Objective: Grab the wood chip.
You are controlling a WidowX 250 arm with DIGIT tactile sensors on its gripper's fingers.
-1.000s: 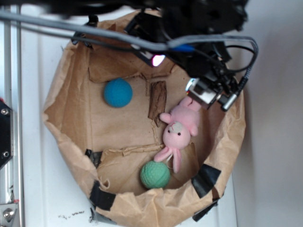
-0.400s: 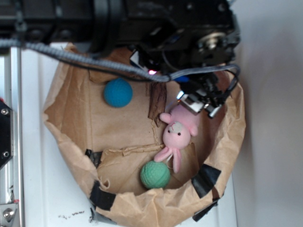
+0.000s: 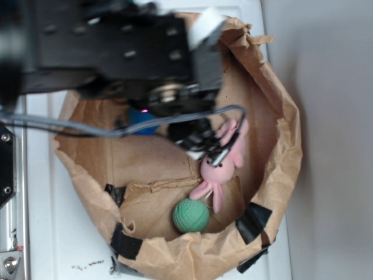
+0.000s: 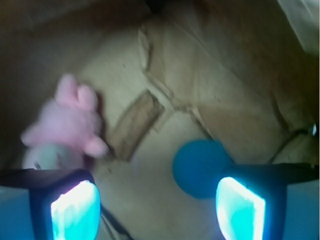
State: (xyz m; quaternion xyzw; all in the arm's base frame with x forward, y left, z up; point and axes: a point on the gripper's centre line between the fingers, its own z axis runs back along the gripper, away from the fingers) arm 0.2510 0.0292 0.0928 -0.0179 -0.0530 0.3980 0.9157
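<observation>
The wood chip (image 4: pixel 135 122), a dark brown flat strip, lies on the paper floor in the wrist view, ahead of my gripper (image 4: pixel 157 210) and apart from it. My two glowing cyan pads (image 4: pixel 75 212) stand wide apart with only bare paper between them, so the gripper is open. In the exterior view the arm hides the wood chip, and the gripper (image 3: pixel 207 149) hangs low inside the brown paper bag (image 3: pixel 280 146), beside the bunny's head.
A pink plush bunny (image 4: pixel 65 125) (image 3: pixel 218 166) lies just left of the chip. The blue ball (image 4: pixel 202 167) (image 3: pixel 140 121) sits near my right pad. A green ball (image 3: pixel 191 214) rests at the bag's near side. Torn paper flaps (image 4: pixel 165 65) lie beyond the chip.
The arm has swung left and down into the bag. It now covers the wood chip and most of the blue ball in the exterior view. The objects have not moved.
</observation>
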